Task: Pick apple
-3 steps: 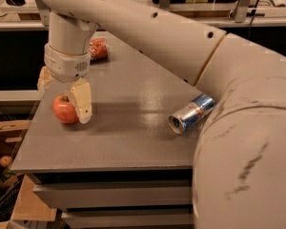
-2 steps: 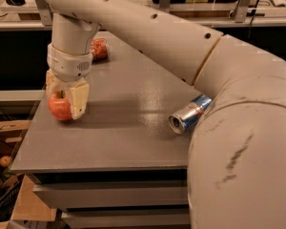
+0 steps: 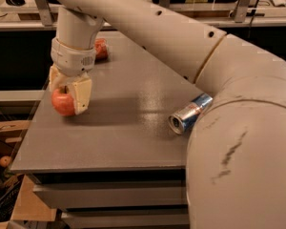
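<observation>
The apple is red-orange and round. It sits near the left edge of the grey table. My gripper hangs from the white arm, straight over the apple. One pale finger stands on each side of the apple, and both press against it. The right finger covers the apple's right side. The apple is at or just above the table top.
A red can stands behind the gripper at the table's back left. A blue and silver can lies on its side at the right. My arm's big white link fills the right. Cardboard boxes and a small orange fruit lie below left.
My gripper has moved only a little sideways and is still over the apple. Its fingers have come in around the apple. The apple now sits slightly higher in the view.
</observation>
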`<state>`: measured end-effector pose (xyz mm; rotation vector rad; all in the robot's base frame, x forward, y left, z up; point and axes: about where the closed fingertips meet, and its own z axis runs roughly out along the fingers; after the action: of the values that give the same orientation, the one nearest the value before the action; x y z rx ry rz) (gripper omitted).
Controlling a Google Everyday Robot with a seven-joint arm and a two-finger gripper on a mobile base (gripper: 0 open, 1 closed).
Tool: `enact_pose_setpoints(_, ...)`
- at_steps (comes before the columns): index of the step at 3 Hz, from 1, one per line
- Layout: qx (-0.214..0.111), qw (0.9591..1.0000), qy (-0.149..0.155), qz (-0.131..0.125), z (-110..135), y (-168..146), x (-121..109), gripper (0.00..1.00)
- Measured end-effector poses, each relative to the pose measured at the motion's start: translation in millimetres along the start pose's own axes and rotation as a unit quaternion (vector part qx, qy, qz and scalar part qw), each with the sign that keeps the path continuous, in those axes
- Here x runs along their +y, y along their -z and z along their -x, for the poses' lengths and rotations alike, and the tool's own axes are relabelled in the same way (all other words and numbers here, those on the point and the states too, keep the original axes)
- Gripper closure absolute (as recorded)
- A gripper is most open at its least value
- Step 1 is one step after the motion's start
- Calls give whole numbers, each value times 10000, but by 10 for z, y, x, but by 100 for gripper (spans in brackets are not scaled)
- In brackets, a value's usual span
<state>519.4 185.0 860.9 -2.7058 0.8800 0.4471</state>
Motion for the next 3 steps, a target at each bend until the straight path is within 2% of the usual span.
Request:
enact_pose_setpoints(1, 52, 9997, 59, -225, 32, 232, -2, 100)
enact_pose_setpoints(2, 127, 9990, 150, -413, 96, 454, -17, 100)
enact_pose_setpoints(3, 151, 9984, 227, -489, 143, 570, -46, 100)
